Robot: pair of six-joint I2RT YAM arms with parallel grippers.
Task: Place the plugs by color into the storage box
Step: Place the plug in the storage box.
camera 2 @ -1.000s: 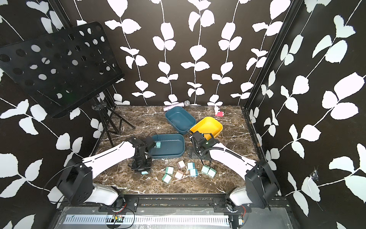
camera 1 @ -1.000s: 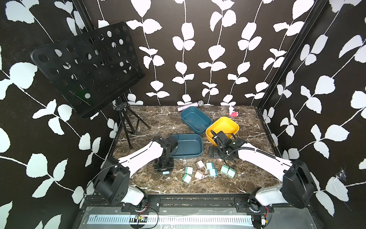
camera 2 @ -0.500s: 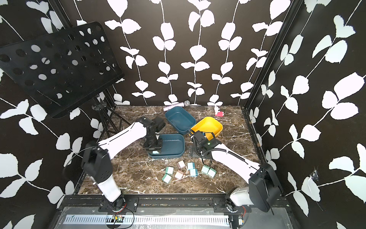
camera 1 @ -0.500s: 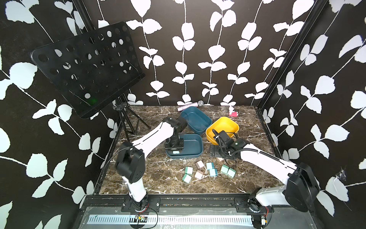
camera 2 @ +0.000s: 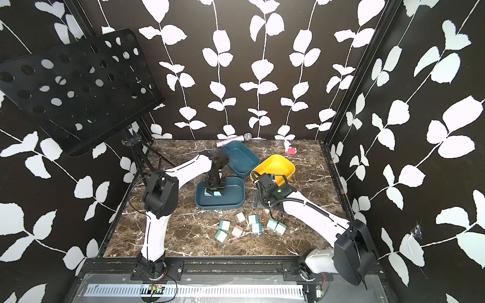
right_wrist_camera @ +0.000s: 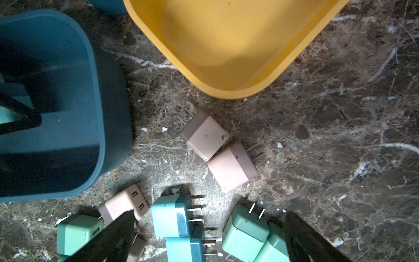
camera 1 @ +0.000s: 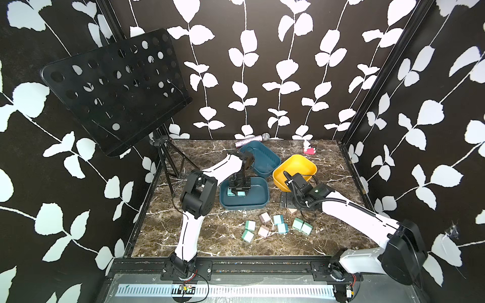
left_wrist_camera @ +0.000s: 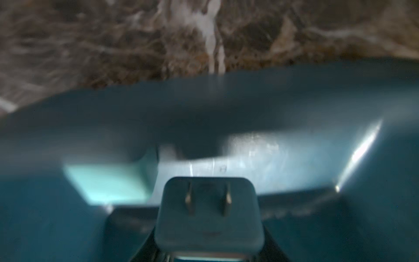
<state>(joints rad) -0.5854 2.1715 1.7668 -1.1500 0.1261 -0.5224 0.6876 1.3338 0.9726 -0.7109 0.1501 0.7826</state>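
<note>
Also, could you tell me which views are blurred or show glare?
Left wrist view: marble tabletop and dark teal plastic bin smeared, glare streak in its corner, light blue cube-shaped plug fairly sharp; right wrist view: crisp; both top views: sharp.

My left arm (camera 1: 225, 166) filled the left half of the near blue tray (camera 1: 265, 196); its right half lay open. A bare strip ran between that tray and the yellow tub (camera 1: 301, 160). Loose plugs (camera 1: 278, 227) crowded the front table (camera 1: 199, 236).

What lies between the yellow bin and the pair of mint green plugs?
Two touching pinkish beige plugs lie between the yellow bin and the mint green pair; the right wrist view shows it.
</note>
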